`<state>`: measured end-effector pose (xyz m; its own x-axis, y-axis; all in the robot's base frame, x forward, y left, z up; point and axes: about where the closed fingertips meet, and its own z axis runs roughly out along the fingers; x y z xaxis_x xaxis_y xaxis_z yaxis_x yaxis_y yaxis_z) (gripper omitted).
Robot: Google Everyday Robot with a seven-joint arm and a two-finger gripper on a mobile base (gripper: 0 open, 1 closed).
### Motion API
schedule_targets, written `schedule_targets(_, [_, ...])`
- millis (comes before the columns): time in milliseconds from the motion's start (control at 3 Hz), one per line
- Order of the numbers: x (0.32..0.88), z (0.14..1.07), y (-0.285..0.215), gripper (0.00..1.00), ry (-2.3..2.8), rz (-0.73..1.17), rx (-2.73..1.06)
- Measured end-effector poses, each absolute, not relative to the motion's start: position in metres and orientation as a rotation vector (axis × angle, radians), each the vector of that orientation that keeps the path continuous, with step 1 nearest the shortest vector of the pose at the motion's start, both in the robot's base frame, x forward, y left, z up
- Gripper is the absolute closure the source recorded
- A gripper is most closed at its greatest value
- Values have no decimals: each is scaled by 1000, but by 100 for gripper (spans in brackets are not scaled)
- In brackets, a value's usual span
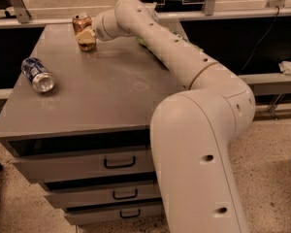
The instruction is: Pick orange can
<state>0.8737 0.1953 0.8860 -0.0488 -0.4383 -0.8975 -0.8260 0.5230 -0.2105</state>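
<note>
The orange can (80,22) stands upright near the far left edge of the grey cabinet top (106,86). Its silver top rim shows. My gripper (86,36) reaches across the top from the right and sits around the can, with one tan finger (86,38) in front of the can's lower half. The can's lower body is hidden behind that finger.
A blue-and-silver can (37,74) lies on its side near the left edge. A green packet (153,47) lies under my forearm at the far right. The cabinet has drawers (119,162) below. A railing runs behind the cabinet.
</note>
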Motion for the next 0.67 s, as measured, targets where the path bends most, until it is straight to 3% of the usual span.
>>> schedule_targets(667, [845, 913, 177, 95, 1605, 544, -1112])
